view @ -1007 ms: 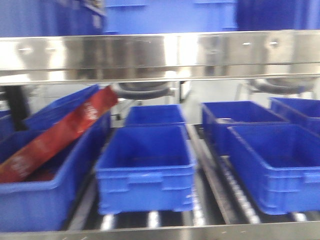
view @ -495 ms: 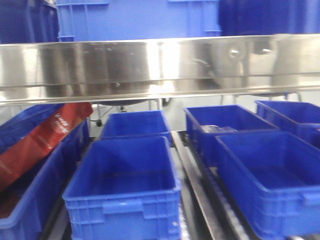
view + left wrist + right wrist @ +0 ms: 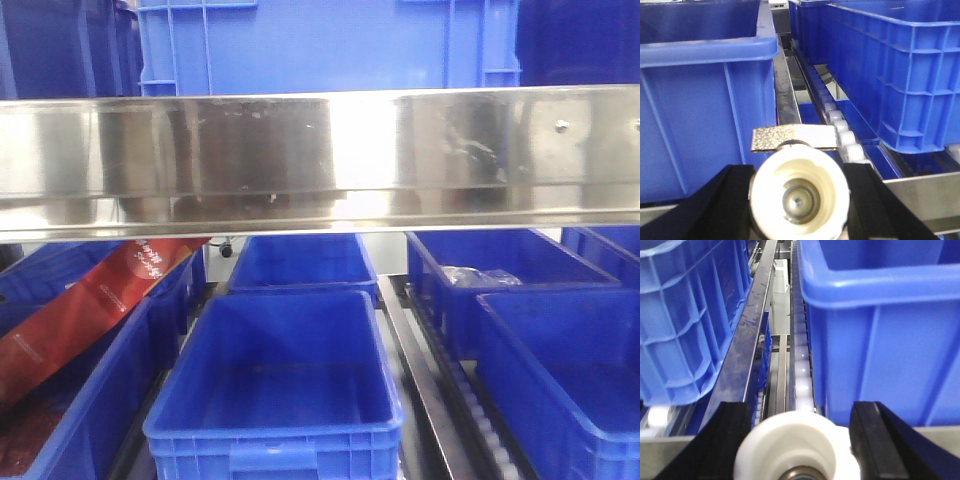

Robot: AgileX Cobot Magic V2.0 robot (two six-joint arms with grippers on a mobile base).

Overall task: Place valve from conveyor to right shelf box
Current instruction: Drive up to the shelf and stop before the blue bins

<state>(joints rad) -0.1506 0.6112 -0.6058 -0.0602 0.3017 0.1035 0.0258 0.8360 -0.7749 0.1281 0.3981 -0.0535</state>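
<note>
Left gripper (image 3: 799,175) clamped on valve (image 3: 799,200) | right gripper (image 3: 800,412) closed around second valve (image 3: 797,450), which we see blurred, cropped below.

We find a steel shelf beam (image 3: 250,150) spanning the full width of the frame, with a large blue bin (image 3: 330,45) standing on the level above it. On the lower level, open blue bins sit in lanes. A centre front bin (image 3: 270,455) has a centre rear bin (image 3: 300,262) directly behind it. At right are a right front bin (image 3: 590,340) and a right rear bin (image 3: 540,265). A left bin (image 3: 100,400) stands at lower left. A roller track (image 3: 488,428) shows between the centre and right lanes.
</note>
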